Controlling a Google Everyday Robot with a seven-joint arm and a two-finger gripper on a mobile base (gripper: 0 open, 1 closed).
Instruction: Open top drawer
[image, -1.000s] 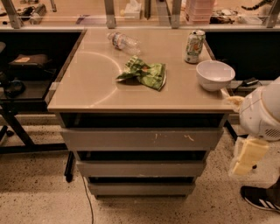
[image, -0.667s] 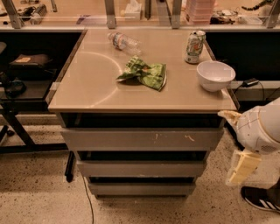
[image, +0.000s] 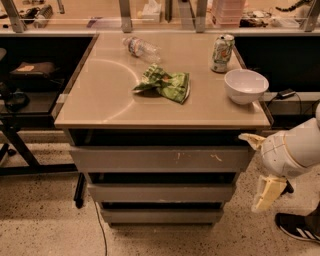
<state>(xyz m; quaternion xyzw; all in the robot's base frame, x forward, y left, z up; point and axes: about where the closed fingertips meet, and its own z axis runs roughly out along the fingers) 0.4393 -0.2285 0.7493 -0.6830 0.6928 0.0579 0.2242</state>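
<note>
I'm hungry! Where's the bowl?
The white bowl sits on the tabletop's right edge, beside the soda can; the gripper hangs lower, right of the top drawer.

The bench (image: 100, 107) has a tan top. A bottle (image: 142, 48) lies near the back edge. A can (image: 222, 52) stands by the back right corner. A white bowl (image: 246, 86) sits at the right edge. A green bag (image: 165, 84) lies in the middle. The top drawer (image: 150, 159) is just below the front edge, with a dark gap above it and small white marks on its right part. Two drawers (image: 161, 192) sit under it. The gripper (image: 260, 166) is just outside the front right corner, beside the top drawer's right end, with its fingers (image: 251, 140) spread apart. A shoe (image: 297, 227) is on the floor below it.
</note>
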